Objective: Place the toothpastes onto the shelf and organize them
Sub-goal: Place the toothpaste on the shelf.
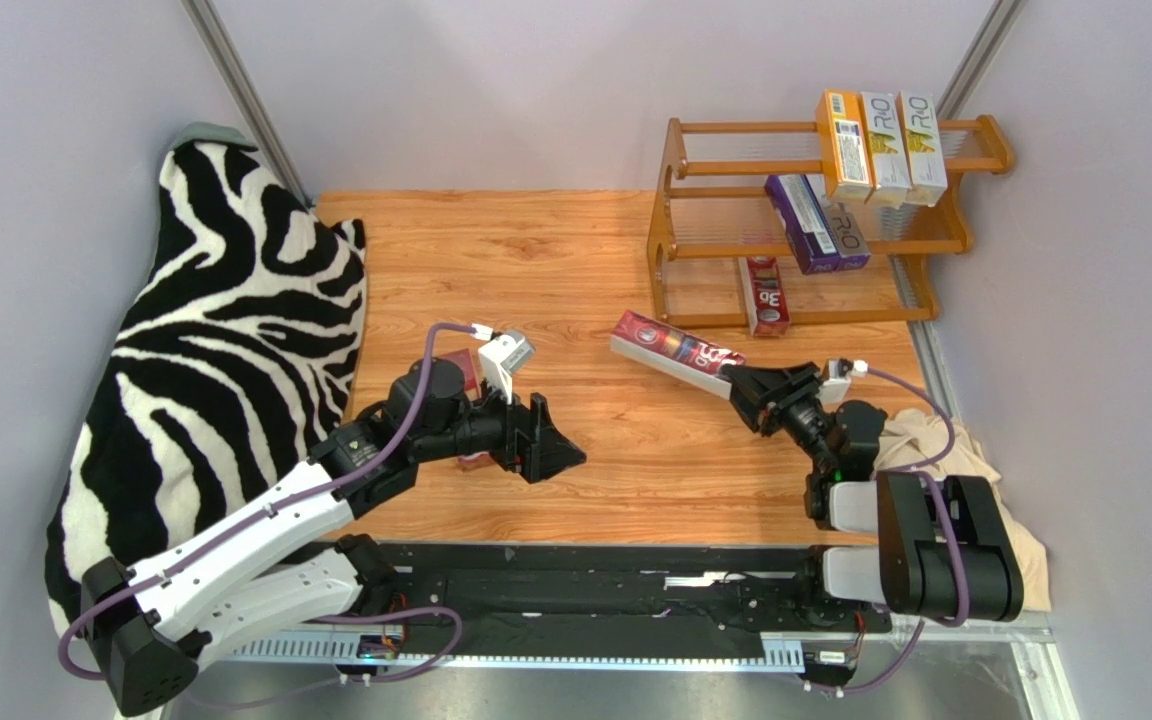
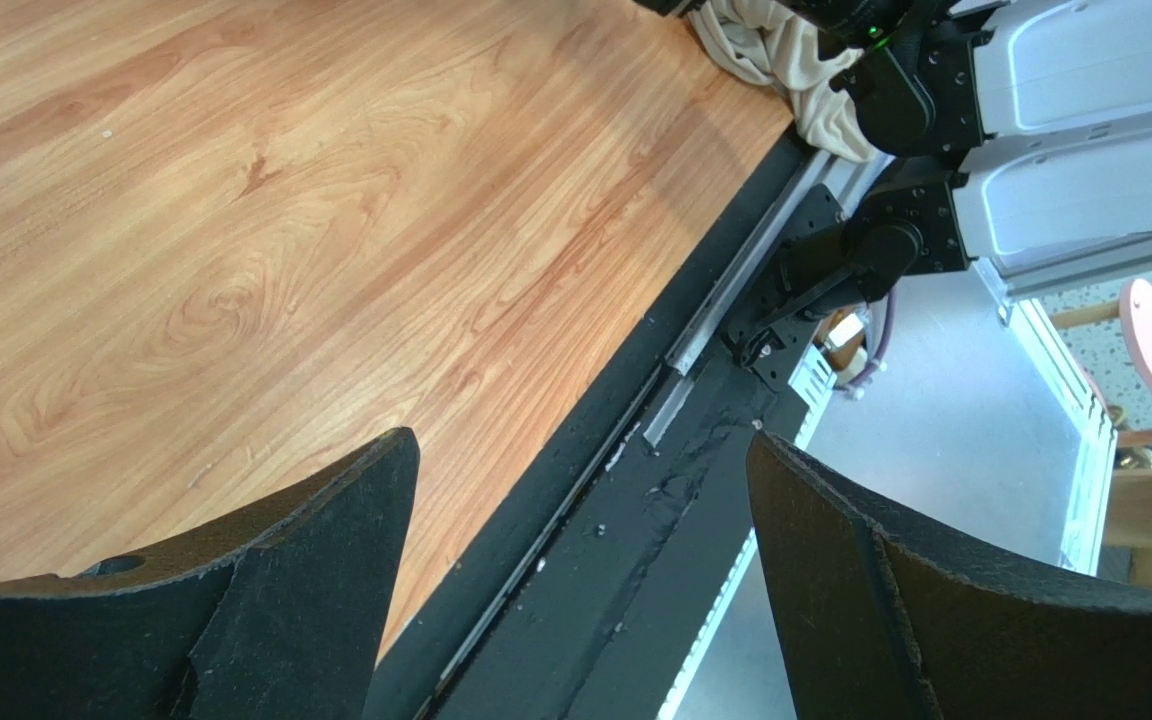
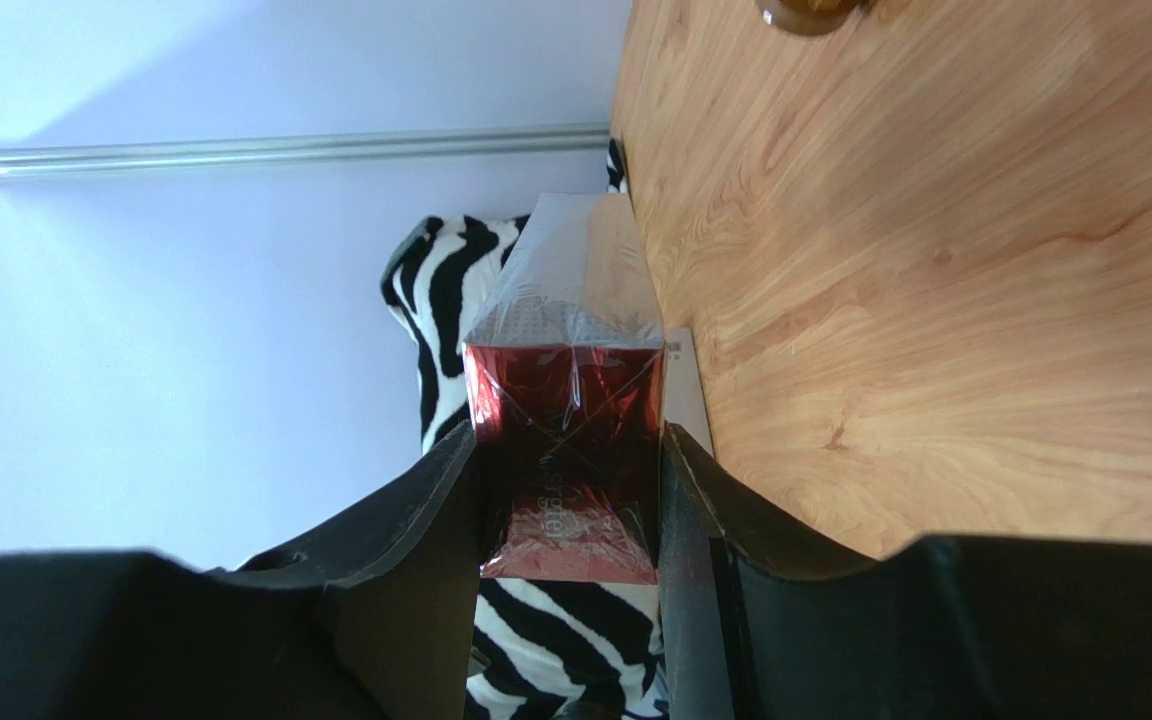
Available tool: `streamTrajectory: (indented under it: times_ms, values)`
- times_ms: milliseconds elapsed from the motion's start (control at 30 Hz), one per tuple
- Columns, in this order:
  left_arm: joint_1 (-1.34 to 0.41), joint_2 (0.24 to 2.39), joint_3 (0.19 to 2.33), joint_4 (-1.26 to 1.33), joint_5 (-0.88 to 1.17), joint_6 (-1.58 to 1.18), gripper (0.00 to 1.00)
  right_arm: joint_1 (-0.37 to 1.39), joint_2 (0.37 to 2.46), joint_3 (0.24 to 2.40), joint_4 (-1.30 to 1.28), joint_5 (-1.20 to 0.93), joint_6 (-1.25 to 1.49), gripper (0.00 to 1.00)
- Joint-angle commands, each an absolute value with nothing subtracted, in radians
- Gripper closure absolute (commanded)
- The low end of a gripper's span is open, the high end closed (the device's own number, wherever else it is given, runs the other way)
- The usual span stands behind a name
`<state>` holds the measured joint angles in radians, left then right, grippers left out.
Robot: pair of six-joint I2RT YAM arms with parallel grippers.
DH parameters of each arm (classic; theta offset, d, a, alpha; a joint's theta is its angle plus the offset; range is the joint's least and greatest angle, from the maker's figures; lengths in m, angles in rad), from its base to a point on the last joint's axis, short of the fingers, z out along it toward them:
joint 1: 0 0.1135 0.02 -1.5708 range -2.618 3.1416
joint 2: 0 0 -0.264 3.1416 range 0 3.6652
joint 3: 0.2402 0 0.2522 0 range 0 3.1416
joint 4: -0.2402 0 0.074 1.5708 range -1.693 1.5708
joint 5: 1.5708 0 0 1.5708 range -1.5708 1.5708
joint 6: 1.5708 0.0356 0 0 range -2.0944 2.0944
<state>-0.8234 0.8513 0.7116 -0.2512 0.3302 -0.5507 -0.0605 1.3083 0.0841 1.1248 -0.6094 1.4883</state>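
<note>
Black-and-white zebra-striped cloth (image 1: 222, 345), orange-brown shelf (image 1: 672, 225), shiny red carton (image 1: 675, 350). Up on it: purple cartons (image 1: 815, 222), an orange-yellow carton (image 1: 845, 146), and the end carton (image 1: 923, 146) looks white-ish, I think.

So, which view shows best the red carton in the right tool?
The top external view: the red carton shows almost whole, held by the right tool. Right wrist shows only its end; left wrist, nothing.

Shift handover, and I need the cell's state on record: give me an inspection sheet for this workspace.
Surface: wood-grain tabletop, no damage seen.
Job's things: shelf holds three top cartons, two purple cartons mid-tier, one low red carton; another red carton under the left arm.
Clutter: zebra cloth left, beige cloth right.
End effectors: left end effector open, empty; right end effector shut on held red carton.
Cables: purple cables loop along both arms.
Surroundings: plain walls.
</note>
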Motion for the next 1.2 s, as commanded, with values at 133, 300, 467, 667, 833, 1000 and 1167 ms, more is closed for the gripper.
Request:
streamTrajectory:
  times_ms: [133,300,467,667,833,1000,1167]
  values:
    - [-0.822,0.856,0.741,-0.241,0.318,-0.518,0.11,-0.236,1.301,0.075,1.243,-0.687,1.468,1.00]
    - [-0.822,0.870,0.733,-0.229,0.322,-0.520,0.11,-0.247,1.232,0.057,1.105,-0.600,1.385,1.00]
    - [-0.822,0.868,0.732,-0.232,0.324,-0.515,0.11,-0.252,1.161,0.031,1.029,-0.485,1.361,1.00]
    - [-0.822,0.865,0.726,-0.239,0.322,-0.508,0.11,-0.255,1.074,0.049,0.919,-0.348,1.341,1.00]
    - [-0.822,0.870,0.713,-0.229,0.322,-0.511,0.11,-0.281,1.072,0.080,0.880,-0.328,1.330,1.00]
    - [-0.822,0.874,0.706,-0.224,0.324,-0.512,0.11,-0.319,1.162,0.091,0.968,-0.383,1.348,1.00]
    - [-0.822,0.888,0.701,-0.219,0.322,-0.508,0.11,-0.345,1.290,0.109,1.135,-0.446,1.384,1.00]
